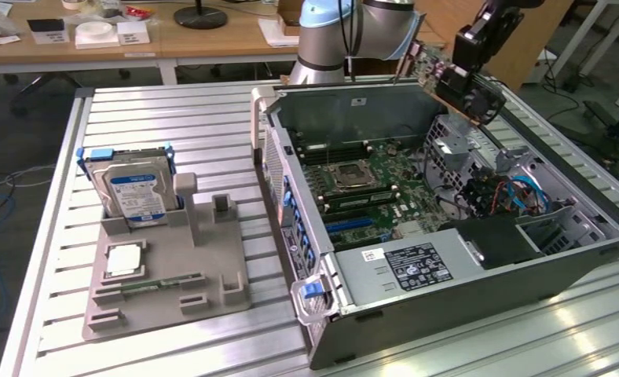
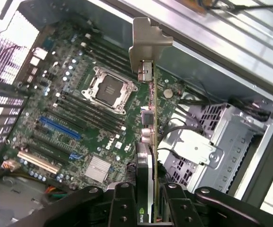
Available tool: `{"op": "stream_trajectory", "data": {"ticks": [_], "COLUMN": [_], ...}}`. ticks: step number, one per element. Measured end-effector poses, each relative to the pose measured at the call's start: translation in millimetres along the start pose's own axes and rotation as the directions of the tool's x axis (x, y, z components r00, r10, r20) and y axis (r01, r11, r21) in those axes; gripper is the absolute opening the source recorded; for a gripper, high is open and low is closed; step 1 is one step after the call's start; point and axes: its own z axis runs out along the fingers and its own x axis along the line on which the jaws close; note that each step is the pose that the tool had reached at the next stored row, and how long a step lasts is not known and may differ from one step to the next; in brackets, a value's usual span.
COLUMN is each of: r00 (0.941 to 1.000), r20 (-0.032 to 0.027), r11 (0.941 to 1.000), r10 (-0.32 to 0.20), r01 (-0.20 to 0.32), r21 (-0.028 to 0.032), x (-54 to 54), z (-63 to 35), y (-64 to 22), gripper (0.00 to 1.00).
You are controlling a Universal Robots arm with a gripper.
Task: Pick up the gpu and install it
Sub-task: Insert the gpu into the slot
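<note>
Claw (image 2: 150,196) tight on the gpu (image 2: 145,158), long axis straight outward, silver bracket (image 2: 146,45) foremost, above motherboard (image 2: 80,118).

End of gpu (image 2: 146,156) hidden by hand (image 2: 148,195)

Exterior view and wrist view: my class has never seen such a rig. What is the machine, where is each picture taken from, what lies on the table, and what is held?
The machine is a robot arm with a clamp at its tip, the end effector. The exterior view comes from a camera off the arm; the wrist view from a camera on its wrist, looking past the end effector. On the slatted metal table lies an open computer case, its motherboard exposed. At the exterior view's left of it, a grey holder carries an upright hard drive. The end effector is shut on the gpu, a thin card held edge-on above the motherboard, silver bracket at its far end.
</note>
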Motion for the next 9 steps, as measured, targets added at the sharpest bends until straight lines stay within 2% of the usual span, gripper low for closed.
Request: {"op": "stream_trajectory", "data": {"ticks": [5,9], "r00": [0.9973,0.9968], "r20": [-0.0054,-0.0059], "r11": [0.9973,0.9968], "r10": [-0.073,-0.08], "r01": [0.073,0.08], "r21": [-0.0046,-0.005], "x": [0.0,0.0], "z": [0.1,0.1], "y": [0.0,0.0], "gripper": [0.27,0.27]}}
